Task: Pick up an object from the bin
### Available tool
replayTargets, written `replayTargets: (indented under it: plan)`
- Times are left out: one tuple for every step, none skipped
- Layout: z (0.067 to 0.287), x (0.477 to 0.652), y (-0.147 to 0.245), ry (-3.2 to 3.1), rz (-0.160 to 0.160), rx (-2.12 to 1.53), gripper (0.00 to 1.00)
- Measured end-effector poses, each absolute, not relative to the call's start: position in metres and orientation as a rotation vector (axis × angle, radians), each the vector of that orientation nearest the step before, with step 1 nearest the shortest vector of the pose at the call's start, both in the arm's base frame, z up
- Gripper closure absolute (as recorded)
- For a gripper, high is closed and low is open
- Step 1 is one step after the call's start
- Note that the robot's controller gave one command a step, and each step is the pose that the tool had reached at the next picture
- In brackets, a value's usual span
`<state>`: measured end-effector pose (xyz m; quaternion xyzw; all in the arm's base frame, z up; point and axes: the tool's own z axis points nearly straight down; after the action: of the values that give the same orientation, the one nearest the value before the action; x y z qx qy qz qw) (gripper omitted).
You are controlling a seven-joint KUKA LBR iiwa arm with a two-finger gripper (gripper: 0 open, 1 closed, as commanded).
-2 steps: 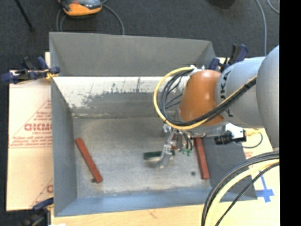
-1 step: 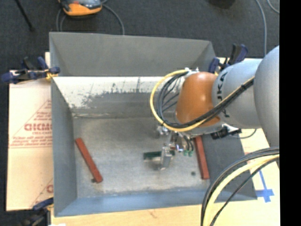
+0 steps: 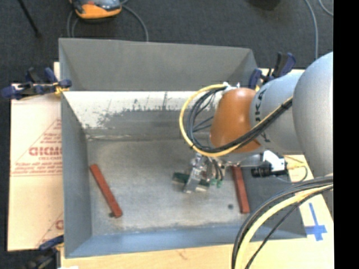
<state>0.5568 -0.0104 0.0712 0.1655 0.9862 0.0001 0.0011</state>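
One dark green piece [image 3: 180,177] lies on the floor of the bin [image 3: 76,167], a little right of the middle. We see it just beside the gripper [image 3: 195,184], on that gripper's left in the camera view. The gripper hangs low over the floor there, its metal tip close to the piece or touching it; we cannot tell which. We also cannot tell whether the gripper is spread or closed, or whether it has hold of anything. A second green bit [image 3: 217,179] shows on the gripper's other side, and we cannot say whether it belongs to the robot or lies loose. Above the gripper we see the orange cover [image 3: 235,116] of the wrist, with looped cables [image 3: 188,122] around it. Two red-brown bars lie on the floor. The left bar [image 3: 105,190] slants near the left wall, well apart from the gripper. The right bar [image 3: 242,190] lies near the right wall, close beside the gripper.
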Motion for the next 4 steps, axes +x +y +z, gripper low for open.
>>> replayTargets:
  plan:
    - [0.071, 0.557, -0.010, 3.096, 0.000, 0.519, 1.00]
    - [0.074, 0.556, -0.010, 3.096, 0.000, 0.519, 1.00]
    - [0.091, 0.554, -0.011, 3.106, -0.001, 0.519, 1.00]
    - [0.113, 0.555, -0.011, 3.101, 0.000, 0.517, 1.00]
